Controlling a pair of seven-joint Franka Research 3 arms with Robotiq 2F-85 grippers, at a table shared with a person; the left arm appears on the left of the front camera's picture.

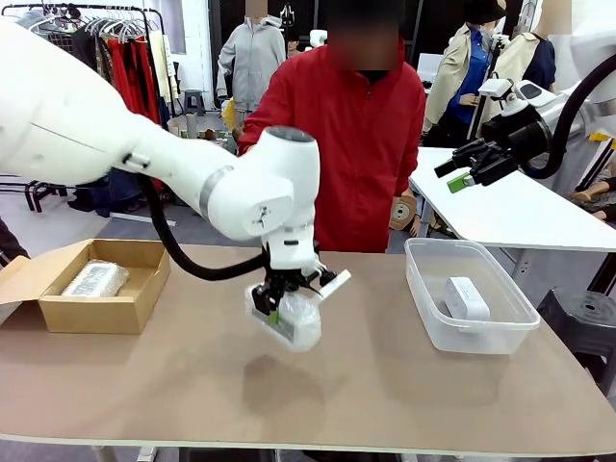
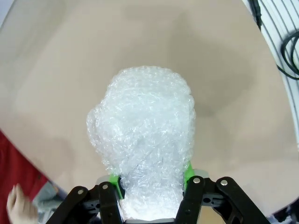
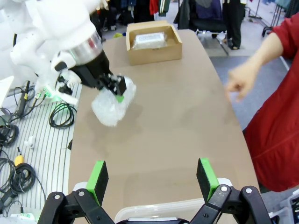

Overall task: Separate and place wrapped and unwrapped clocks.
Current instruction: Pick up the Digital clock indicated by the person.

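- Front view: the left end effector (image 1: 280,310) hangs over the middle of the bench (image 1: 385,385), clamped on a wrapped clock (image 1: 294,322) that is lifted clear of the surface, its shadow below.
- A second wrapped clock (image 1: 94,279) lies in the cardboard box (image 1: 58,313) at the left end of the bench.
- The bare clock (image 1: 467,298) lies in the clear tub (image 1: 428,303) at the right end.
- The right end effector (image 1: 460,173) is raised above and behind the tub, jaws apart, holding nothing.
- A person in a red jacket (image 1: 356,125) stands at the far side.
- Left wrist view: both green pads (image 2: 188,171) press the near end of the wrapped clock (image 2: 145,135), which juts out over bare bench (image 2: 233,70).
- Right wrist view: the right end effector (image 3: 152,176) is spread wide and empty, above the tub rim (image 3: 163,210).
- Farther off, the left end effector (image 3: 114,88) grips the wrapped clock (image 3: 110,107) above the bench (image 3: 177,121); the box (image 3: 154,46) with its wrapped clock (image 3: 148,39) sits at the far end.
- The person's hand (image 3: 240,81) hovers by the bench edge.
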